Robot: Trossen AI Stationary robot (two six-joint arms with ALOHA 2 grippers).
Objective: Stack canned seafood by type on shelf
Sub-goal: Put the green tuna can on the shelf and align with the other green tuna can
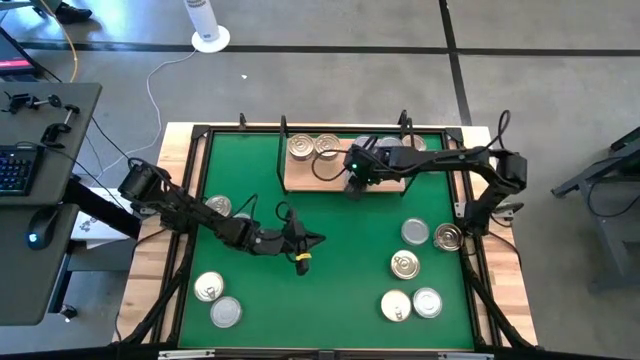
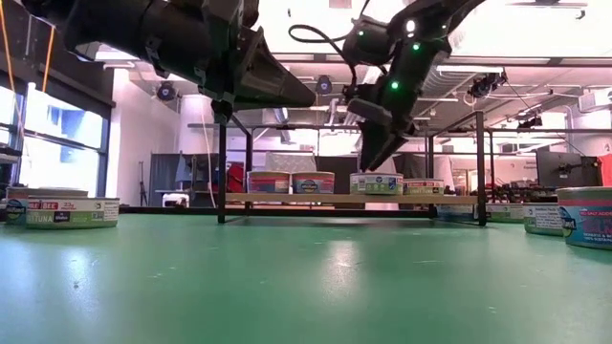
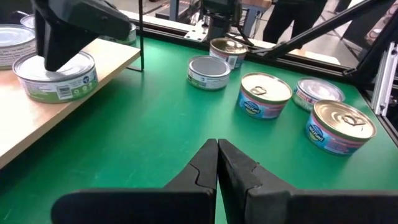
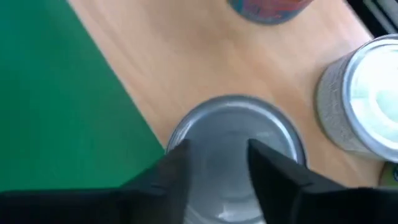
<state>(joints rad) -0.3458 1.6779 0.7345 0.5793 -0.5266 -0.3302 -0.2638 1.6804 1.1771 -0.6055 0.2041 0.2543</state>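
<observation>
One silver-lidded tin (image 4: 233, 155) sits on the shelf (image 1: 300, 180) near its front edge, with the right gripper (image 4: 217, 165) right over it, fingers narrowed above the lid; can't tell if it's actually gripping. Left gripper (image 3: 217, 163) is clenched empty, parked over the green mat (image 1: 340, 280), probably just staying clear.

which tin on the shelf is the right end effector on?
The plain silver-lidded tin at the shelf's front edge by the green mat; the right end effector sits directly over it. Other shelf tins stand apart.

Green mat (image 1: 330, 290); side desk (image 1: 40, 200) with keyboard (image 1: 14, 168), mouse (image 1: 38, 224).
</observation>
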